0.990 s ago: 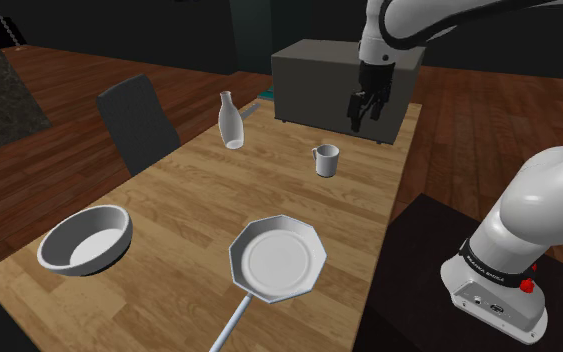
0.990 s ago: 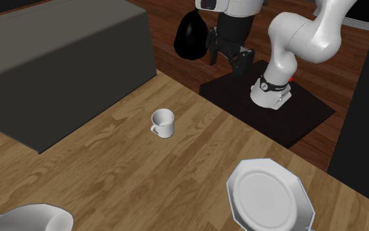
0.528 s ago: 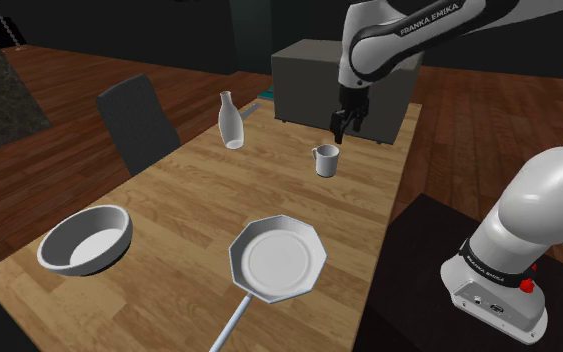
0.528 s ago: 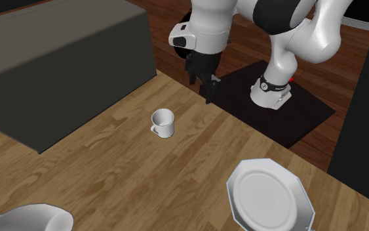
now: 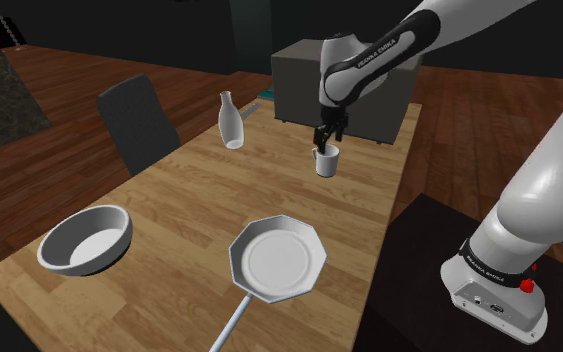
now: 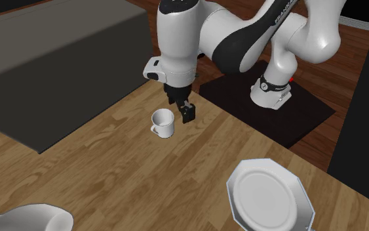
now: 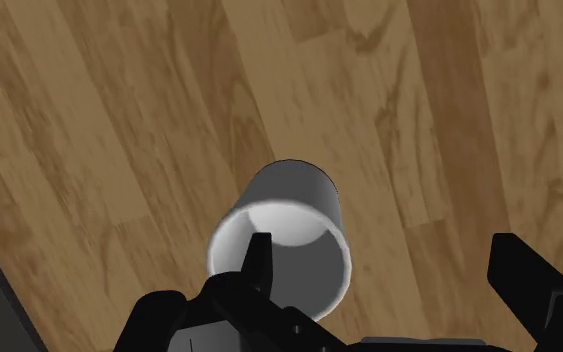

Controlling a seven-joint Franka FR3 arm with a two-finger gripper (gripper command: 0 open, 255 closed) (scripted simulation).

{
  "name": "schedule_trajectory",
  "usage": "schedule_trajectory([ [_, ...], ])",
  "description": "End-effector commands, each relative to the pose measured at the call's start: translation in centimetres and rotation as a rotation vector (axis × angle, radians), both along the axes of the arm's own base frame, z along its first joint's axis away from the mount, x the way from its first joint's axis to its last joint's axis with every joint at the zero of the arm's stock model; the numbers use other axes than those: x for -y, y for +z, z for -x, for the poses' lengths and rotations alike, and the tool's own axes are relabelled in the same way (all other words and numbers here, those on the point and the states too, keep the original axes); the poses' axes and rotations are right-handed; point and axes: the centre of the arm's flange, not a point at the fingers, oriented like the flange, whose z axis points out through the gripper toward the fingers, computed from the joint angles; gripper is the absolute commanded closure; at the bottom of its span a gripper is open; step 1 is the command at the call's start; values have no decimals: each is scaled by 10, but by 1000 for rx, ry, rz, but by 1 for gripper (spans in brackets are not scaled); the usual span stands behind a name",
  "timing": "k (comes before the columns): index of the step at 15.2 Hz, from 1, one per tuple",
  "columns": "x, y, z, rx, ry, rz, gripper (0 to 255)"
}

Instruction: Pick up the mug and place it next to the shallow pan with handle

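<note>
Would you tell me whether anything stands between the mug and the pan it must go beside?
Nothing visible does. The table between the mug and the pan is bare; the bottle and bowl stand well off toward the shoulder view's left. The open gripper is right at the mug's rim.

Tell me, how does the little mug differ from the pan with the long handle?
The mug is small and tall-walled; the pan is wide, shallow and angular-rimmed. The mug has a short loop handle, the pan a long straight one. The open gripper is at the mug's rim; the pan lies apart from it. Both are pale grey and sit upright on the wooden table.
</note>
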Motion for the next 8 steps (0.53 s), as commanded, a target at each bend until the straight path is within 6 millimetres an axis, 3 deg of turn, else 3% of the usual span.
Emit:
schedule_trajectory([
  [1, 1, -22, -18, 0, 5, 6, 0],
  [4, 5, -51, -44, -1, 11, 16, 0],
  [8, 7, -72, -44, -1, 11, 16, 0],
])
